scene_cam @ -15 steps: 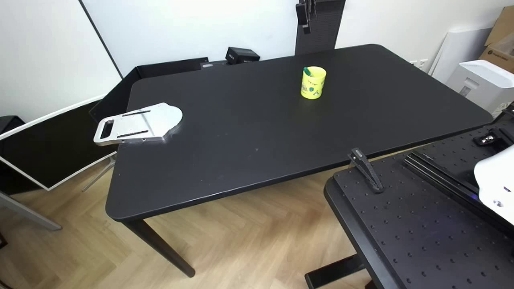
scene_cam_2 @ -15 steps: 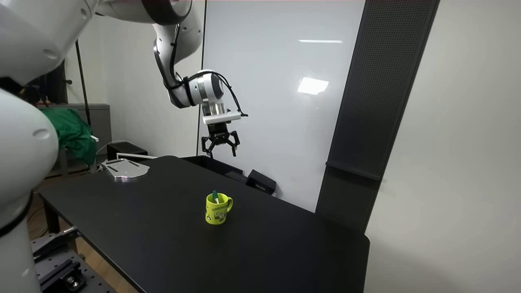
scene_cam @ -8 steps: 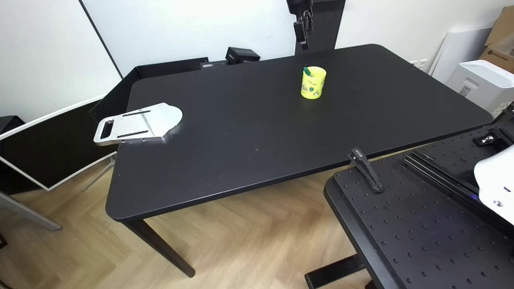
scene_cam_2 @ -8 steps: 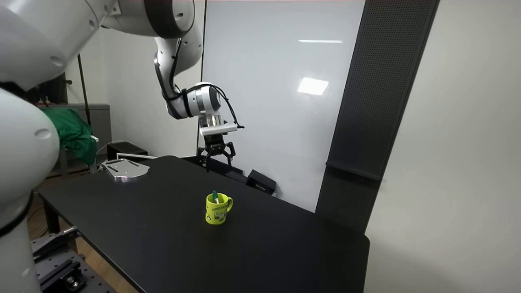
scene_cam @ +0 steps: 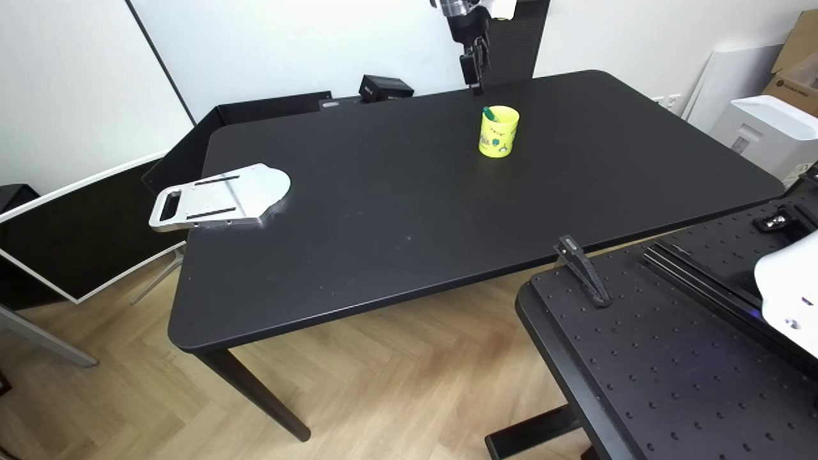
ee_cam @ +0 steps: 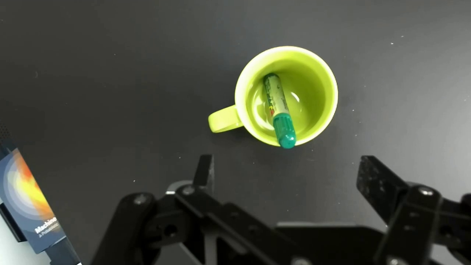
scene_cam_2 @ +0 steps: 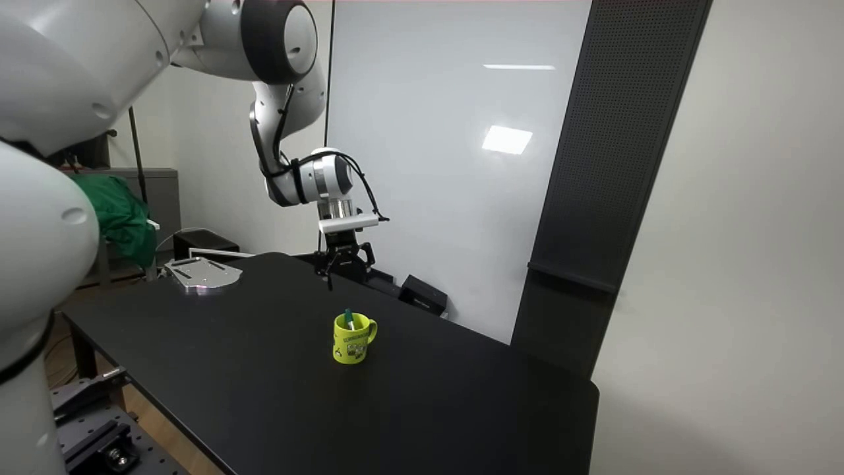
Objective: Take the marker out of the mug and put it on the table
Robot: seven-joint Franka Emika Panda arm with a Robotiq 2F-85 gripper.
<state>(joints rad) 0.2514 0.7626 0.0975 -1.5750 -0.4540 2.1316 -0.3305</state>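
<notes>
The yellow-green mug stands upright on the black table. It also shows in both exterior views. The green marker leans inside the mug, its capped end resting at the rim nearest the fingers in the wrist view. The cap also shows above the rim in both exterior views. My gripper is open and empty, its fingers wide apart. In an exterior view the gripper hangs above the table near its far edge, apart from the mug.
A silver metal plate lies at one end of the table. A black box stands behind the table's edge. A printed dark blue thing shows at the lower left of the wrist view. A black perforated platform stands beside the table.
The gripper has come down toward the table, shifting slightly left in both exterior views. The mug and marker have not moved.
</notes>
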